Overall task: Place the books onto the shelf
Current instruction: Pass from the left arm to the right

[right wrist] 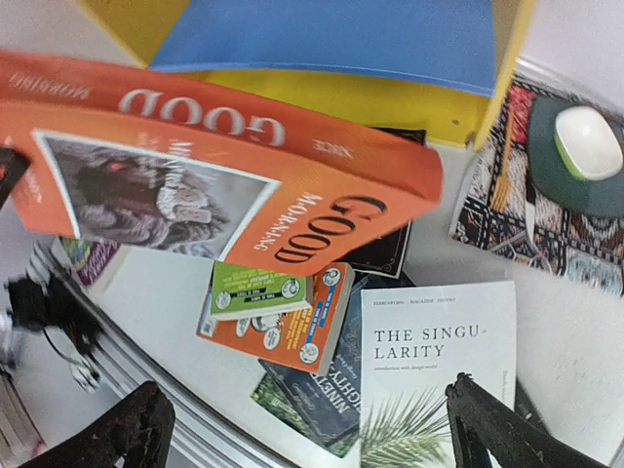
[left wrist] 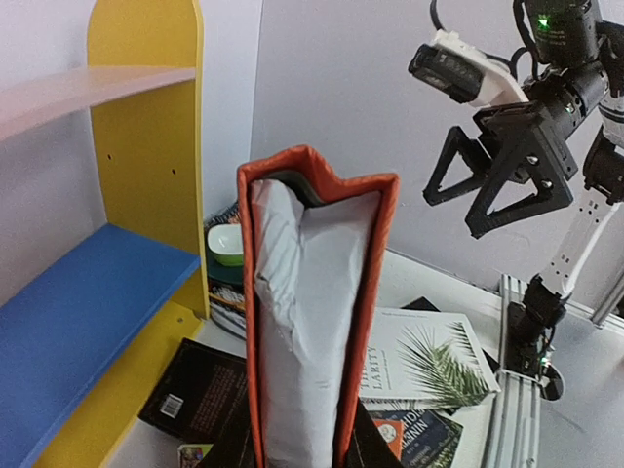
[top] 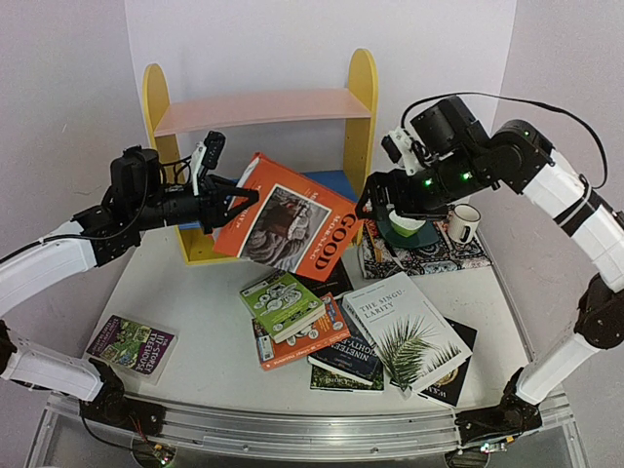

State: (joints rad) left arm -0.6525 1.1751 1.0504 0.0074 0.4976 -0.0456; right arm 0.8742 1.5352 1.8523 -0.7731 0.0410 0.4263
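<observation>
A large orange "Good Morning" book (top: 292, 219) hangs tilted in the air in front of the shelf (top: 258, 109), and my left gripper (top: 229, 200) is shut on its left edge. In the left wrist view its pages (left wrist: 312, 322) face me edge-on, beside the blue board (left wrist: 68, 302). My right gripper (top: 377, 208) is open just off the book's right corner and holds nothing; its fingertips (right wrist: 487, 429) frame the pile below. On the table lie a green book (top: 281, 302), a white palm-leaf book (top: 405, 327), dark books (top: 351, 361) and a purple floral one (top: 132, 343).
Right of the shelf, a patterned cloth mat (top: 439, 255) carries a dark saucer with a white-green bowl (top: 408, 224) and a mug (top: 465, 222). A black book (left wrist: 190, 390) lies by the shelf's yellow base. A metal rail (top: 292, 429) runs along the near edge.
</observation>
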